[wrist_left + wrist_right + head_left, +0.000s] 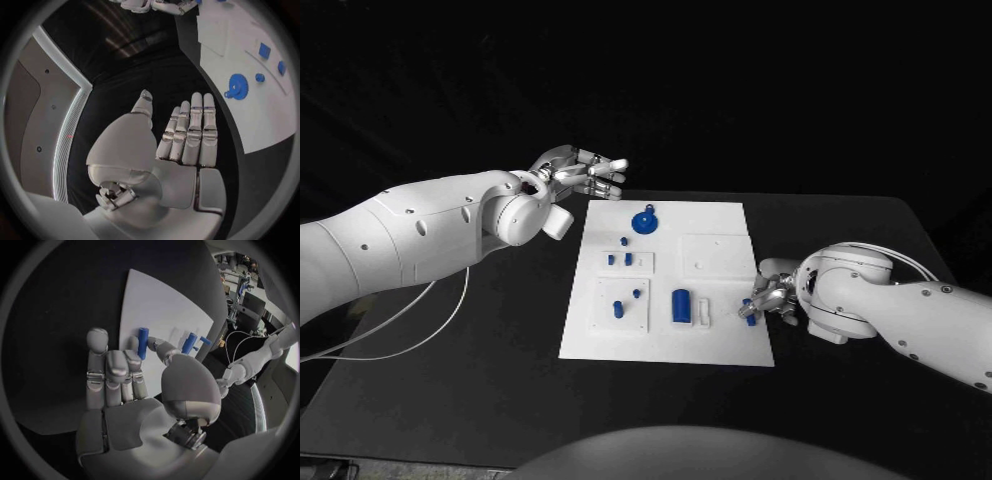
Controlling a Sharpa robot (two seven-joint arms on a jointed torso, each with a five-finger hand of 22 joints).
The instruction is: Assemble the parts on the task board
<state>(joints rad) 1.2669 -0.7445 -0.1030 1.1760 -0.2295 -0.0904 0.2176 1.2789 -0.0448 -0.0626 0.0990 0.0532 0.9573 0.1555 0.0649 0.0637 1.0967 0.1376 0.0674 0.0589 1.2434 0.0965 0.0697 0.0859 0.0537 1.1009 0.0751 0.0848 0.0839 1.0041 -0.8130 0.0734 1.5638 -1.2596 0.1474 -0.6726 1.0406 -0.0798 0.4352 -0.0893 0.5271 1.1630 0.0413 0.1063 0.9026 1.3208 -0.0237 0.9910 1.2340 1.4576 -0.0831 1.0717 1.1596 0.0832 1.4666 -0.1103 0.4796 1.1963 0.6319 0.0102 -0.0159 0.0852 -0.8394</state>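
The right hand (769,298) pinches a small blue peg (142,342) between thumb and finger at the right edge of the white task board (718,222), while the left hand (577,172), fingers straight and holding nothing, hovers off the board's far left corner near the blue gear (645,220).

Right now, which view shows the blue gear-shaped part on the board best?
The left wrist view: the blue gear-shaped part lies large and unobstructed on the task board. The head view shows it small, near the board's far edge. I cannot make it out in the right wrist view.
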